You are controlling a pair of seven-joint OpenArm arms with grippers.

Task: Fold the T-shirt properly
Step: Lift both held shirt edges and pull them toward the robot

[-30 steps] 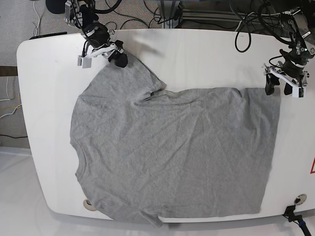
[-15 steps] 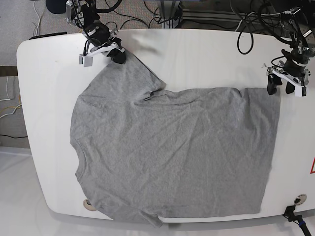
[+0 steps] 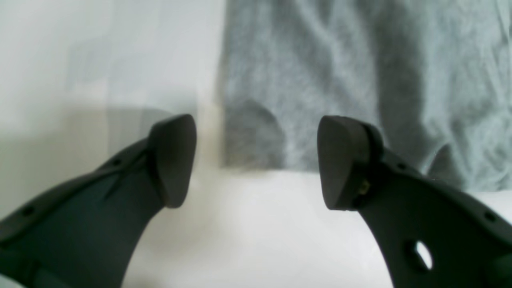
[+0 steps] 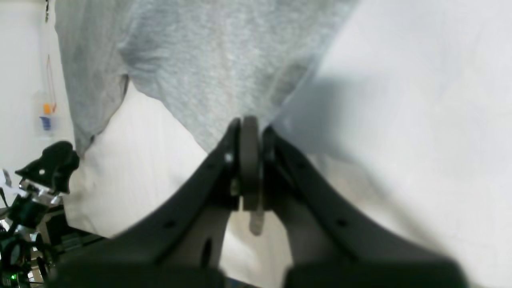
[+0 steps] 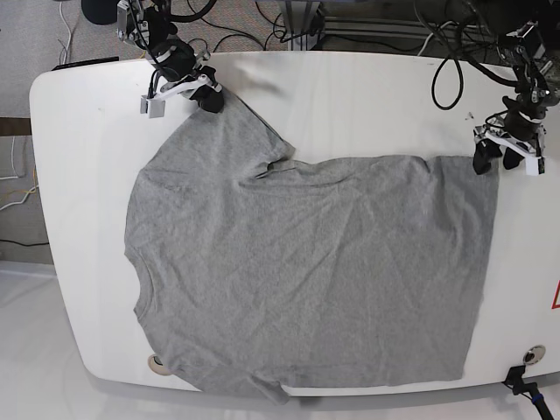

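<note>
The grey T-shirt point(image 5: 306, 271) lies spread flat on the white table point(image 5: 367, 96), plain side up, with its neck toward the left of the base view. My right gripper point(image 5: 212, 99) sits at the tip of the far sleeve. In the right wrist view its jaws are shut point(image 4: 249, 160), with the sleeve point(image 4: 208, 72) tapering down into the fingertips. My left gripper point(image 5: 495, 159) hovers open at the far hem corner. In the left wrist view the hem corner point(image 3: 320, 80) lies just beyond the gripper point(image 3: 256, 160), apart from both pads.
Cables point(image 5: 289, 26) and arm bases crowd the table's far edge. Two round holes point(image 5: 157, 361) point(image 5: 532, 354) sit near the front edge, beside a black clamp point(image 5: 521, 381). A red triangle sticker point(image 5: 555, 297) marks the right edge.
My right gripper's jaws have closed at the sleeve tip. The left gripper has drifted slightly to the right, still open. The shirt lies as before.
</note>
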